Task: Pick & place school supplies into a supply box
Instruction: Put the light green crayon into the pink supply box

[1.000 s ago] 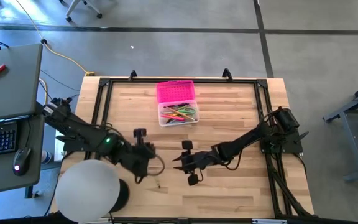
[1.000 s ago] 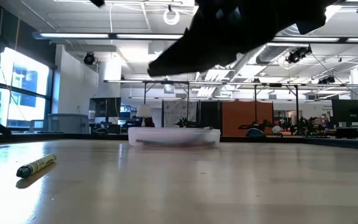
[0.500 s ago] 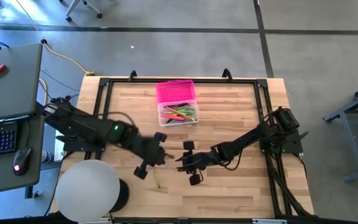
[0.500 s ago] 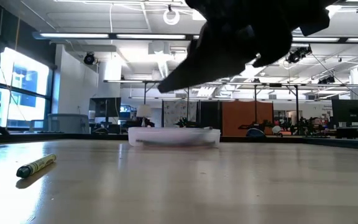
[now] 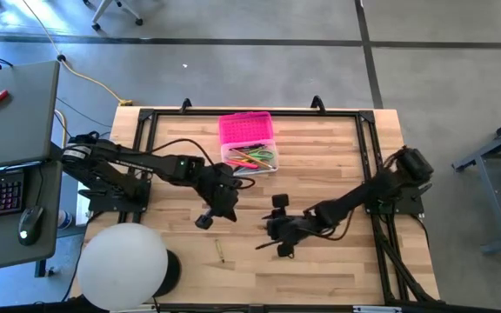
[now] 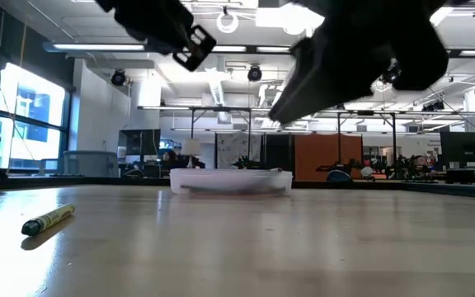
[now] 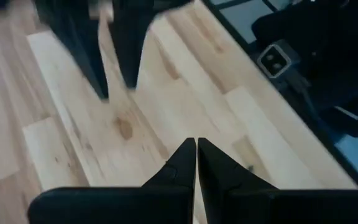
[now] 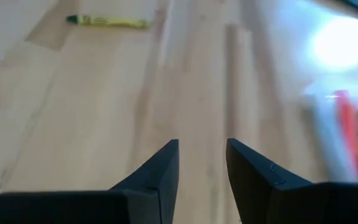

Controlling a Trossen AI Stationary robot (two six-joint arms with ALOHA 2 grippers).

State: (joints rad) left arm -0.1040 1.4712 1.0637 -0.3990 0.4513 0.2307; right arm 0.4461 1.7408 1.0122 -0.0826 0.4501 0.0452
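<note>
The table [image 5: 337, 156] is a pale wooden top inside a black frame, seen whole from above. The left arm [image 5: 137, 165] reaches in from the left edge toward the table's middle, and the right arm [image 5: 355, 202] reaches in from the right edge, lower in the high view. The box [image 5: 249, 155] sits near the far edge at about the middle, its pink lid [image 5: 246, 128] folded back flat toward the far side and its clear base holding a jumble of pens [image 5: 252, 158] in pink, green and orange; in the low view the box [image 6: 231, 180] shows as a low clear tray across the wood. The left gripper [image 5: 218, 202] hangs above bare wood just in front of the box's near left corner, and its wrist view shows the two fingers [image 7: 180, 163] pressed together with nothing between them. The right gripper [image 5: 277, 233] hovers over the table's middle, near the left one but apart from it, its fingers [image 8: 161, 165] a narrow gap apart and empty. One yellow marker [image 5: 221, 253] lies alone on the wood toward the near edge, in front of the left gripper and left of the right one; the right wrist view shows it [image 8: 107, 21] lying flat, and the low view shows it [image 6: 48, 220] at the left.
</note>
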